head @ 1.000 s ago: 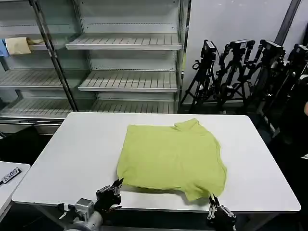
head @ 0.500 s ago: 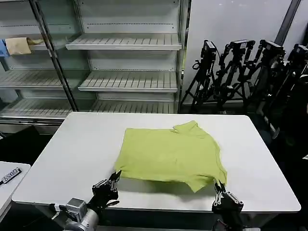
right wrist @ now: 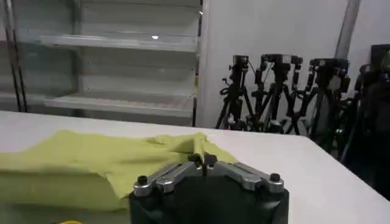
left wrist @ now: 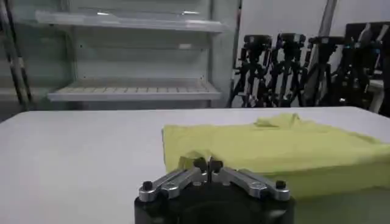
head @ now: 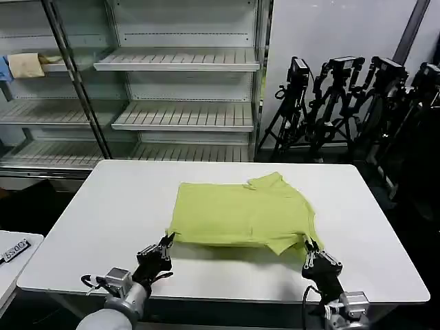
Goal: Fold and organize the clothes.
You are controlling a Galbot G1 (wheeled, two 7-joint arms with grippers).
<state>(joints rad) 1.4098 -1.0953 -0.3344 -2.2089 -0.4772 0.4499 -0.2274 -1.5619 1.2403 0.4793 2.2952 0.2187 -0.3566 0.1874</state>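
Head view: left gripper (head: 167,243) and right gripper (head: 309,247), jaws pinching the T-shirt (head: 240,214)'s near corners; shirt's length runs between them.

light: even, bright overhead | shadows: soft under T-shirt (head: 240,216) on table (head: 103,220) | glare: shelf lamps | wrist foreground blurred

Bare white surface (head: 103,220) lies open left, right and behind the lime cotton T-shirt (head: 240,213); metal shelving (head: 179,89) and seemingly black tripods (head: 344,96) stand beyond.
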